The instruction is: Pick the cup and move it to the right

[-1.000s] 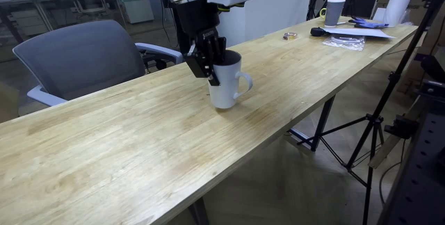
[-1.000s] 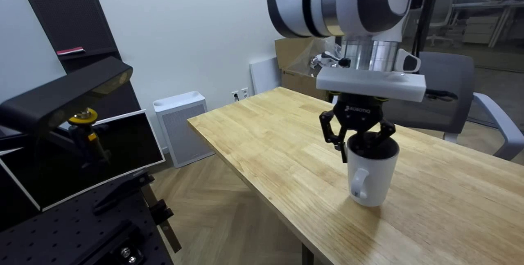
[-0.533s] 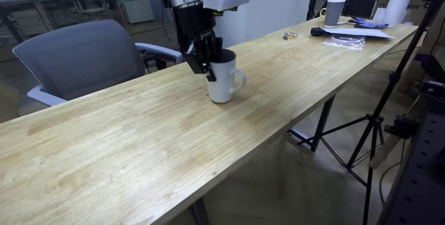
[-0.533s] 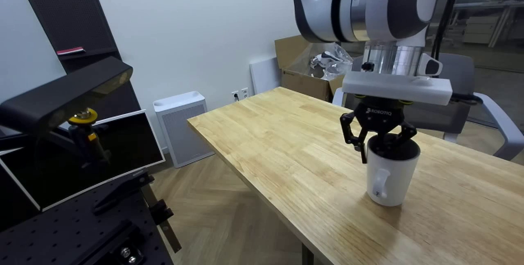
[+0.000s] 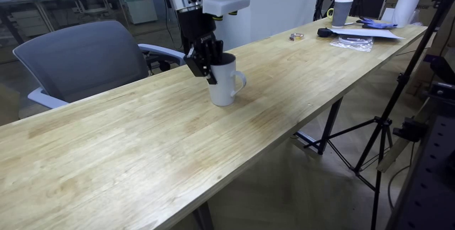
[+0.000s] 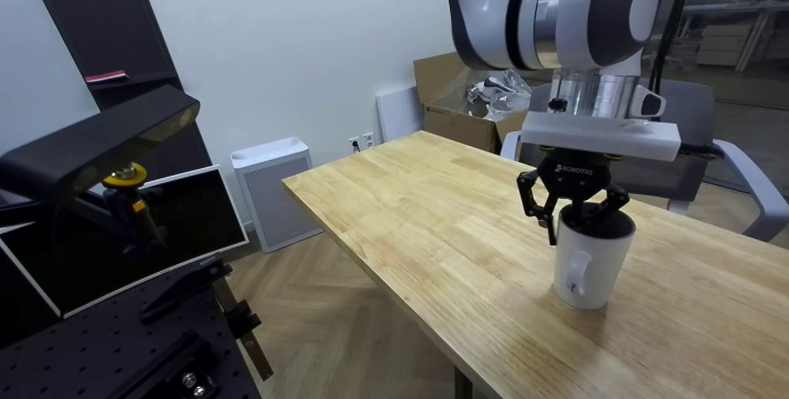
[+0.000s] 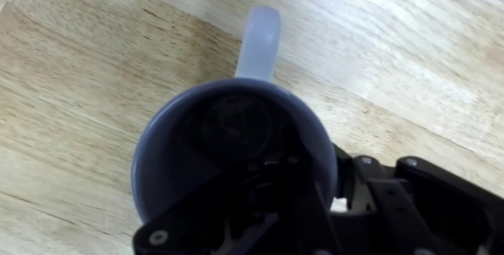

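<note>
cup (image 5: pixel 224 89) upright, surface (image 5: pixel 142 141) directly beneath it, contact unclear | fingers (image 6: pixel 550 232) clamped on cup's wall, one inside cup, one outside | chair (image 5: pixel 81 59) beyond cup in both exterior views | paper (image 5: pixel 369 33) and bottle (image 5: pixel 406 11) well apart from cup, same surface, in an exterior view

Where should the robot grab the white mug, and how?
Probably by the rim, from above, clear of the handle: the white mug has its mouth facing up, so the gripper can put one finger inside, one outside, as it does now.
</note>
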